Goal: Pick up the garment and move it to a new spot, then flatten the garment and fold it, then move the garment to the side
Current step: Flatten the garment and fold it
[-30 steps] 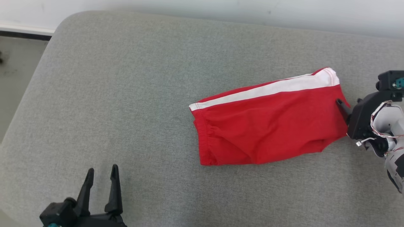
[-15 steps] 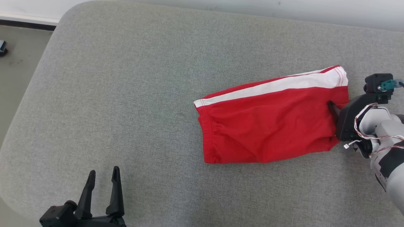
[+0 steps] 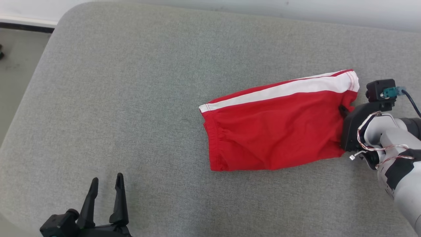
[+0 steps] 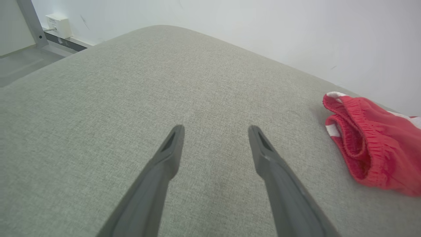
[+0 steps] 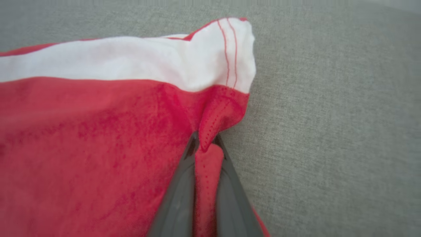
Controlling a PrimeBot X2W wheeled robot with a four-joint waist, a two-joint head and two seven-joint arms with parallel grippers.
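Note:
The garment [image 3: 276,128] is a pair of red shorts with a white side stripe, folded and lying on the grey cushion at centre right. My right gripper [image 3: 343,110] is at the garment's right hem, shut on a pinch of red fabric; the right wrist view shows the garment [image 5: 98,131] bunched between the fingers of my right gripper [image 5: 205,148]. My left gripper [image 3: 105,184] rests open at the lower left, well away from the cloth. From the left wrist, my left gripper [image 4: 215,131] stands open over bare cushion, with the garment's [image 4: 371,144] elastic waistband at the right.
The grey cushion [image 3: 131,98] spreads wide to the left and front of the shorts. Its rounded left edge drops to a floor [image 3: 16,65]. A pale wall [image 3: 230,6] runs along the back.
My right gripper has moved left onto the garment's hem and shut on it, puckering the fabric. The head camera has shifted slightly. My left gripper has stayed put.

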